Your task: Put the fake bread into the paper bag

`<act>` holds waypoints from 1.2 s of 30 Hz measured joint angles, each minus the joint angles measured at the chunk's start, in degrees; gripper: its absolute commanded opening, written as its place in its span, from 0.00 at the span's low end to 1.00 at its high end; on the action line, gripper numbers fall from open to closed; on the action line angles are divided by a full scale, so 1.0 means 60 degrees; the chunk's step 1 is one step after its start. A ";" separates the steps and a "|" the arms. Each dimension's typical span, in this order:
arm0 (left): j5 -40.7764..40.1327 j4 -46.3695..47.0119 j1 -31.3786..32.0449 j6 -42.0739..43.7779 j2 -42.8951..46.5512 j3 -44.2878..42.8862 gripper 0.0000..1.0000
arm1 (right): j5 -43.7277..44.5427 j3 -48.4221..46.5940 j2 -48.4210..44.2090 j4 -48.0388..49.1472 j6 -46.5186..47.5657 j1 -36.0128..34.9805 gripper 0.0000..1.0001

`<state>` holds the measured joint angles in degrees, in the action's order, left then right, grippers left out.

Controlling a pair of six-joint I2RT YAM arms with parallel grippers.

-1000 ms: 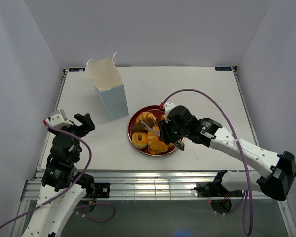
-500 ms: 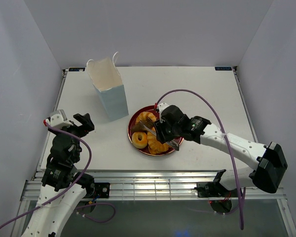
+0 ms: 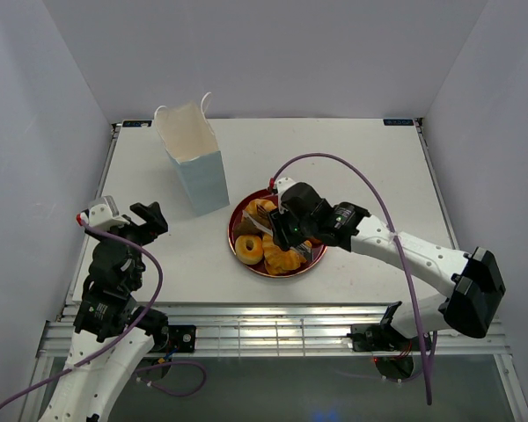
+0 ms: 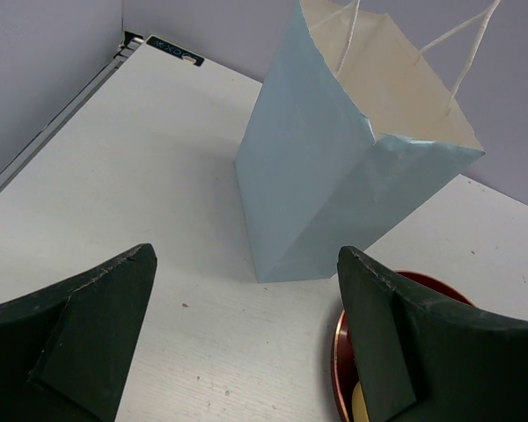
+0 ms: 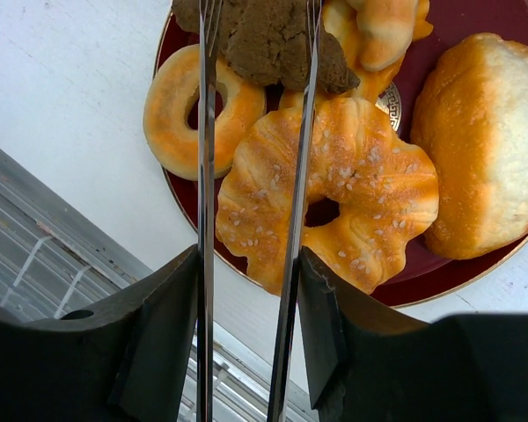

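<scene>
The fake bread lies on a dark red plate (image 3: 232,234): a ring donut (image 5: 189,105), a twisted ring (image 5: 352,202), a dark brown flat piece (image 5: 273,40), a bun (image 5: 480,141) and a croissant (image 5: 383,26). My right gripper (image 5: 246,281) is shut on long silver tongs (image 5: 204,176). The tong arms are spread, their tips on either side of the dark brown piece. In the top view this gripper (image 3: 292,230) hovers over the plate. The pale blue paper bag (image 3: 194,167) stands upright and open, left of the plate. My left gripper (image 3: 128,215) is open and empty.
In the left wrist view the bag (image 4: 334,185) stands ahead with the plate's rim (image 4: 343,343) at the lower right. White walls enclose the table on three sides. A metal rail runs along the near edge (image 3: 246,316).
My right gripper has moved left and farther over the plate, bringing the tong tips to the dark brown piece. The left arm has not moved.
</scene>
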<state>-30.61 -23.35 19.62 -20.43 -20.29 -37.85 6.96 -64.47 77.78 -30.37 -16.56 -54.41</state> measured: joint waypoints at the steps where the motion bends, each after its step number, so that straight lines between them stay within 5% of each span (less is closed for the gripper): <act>1: 0.0000 0.0000 0.0000 0.0000 0.0004 0.0000 0.94 | 0.0029 -0.0018 0.0073 0.0015 0.0004 -0.0015 0.51; 9: 0.0058 0.0000 0.0000 0.0000 0.0029 0.0000 0.94 | 0.0251 -0.0044 0.0579 -0.0004 0.0004 -0.0098 0.43; 14: 0.0117 0.0000 0.0000 0.0000 0.0044 0.0000 0.94 | 0.0342 -0.0229 0.0608 -0.0095 0.0011 -0.0142 0.30; 36: 0.0186 0.0000 0.0000 0.0000 0.0120 0.0000 0.94 | 0.0605 -0.1188 0.0120 -0.1228 0.0007 -0.0186 0.20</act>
<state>-29.50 -23.35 19.62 -20.43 -19.57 -37.85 10.59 -71.59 78.50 -37.74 -16.51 -55.53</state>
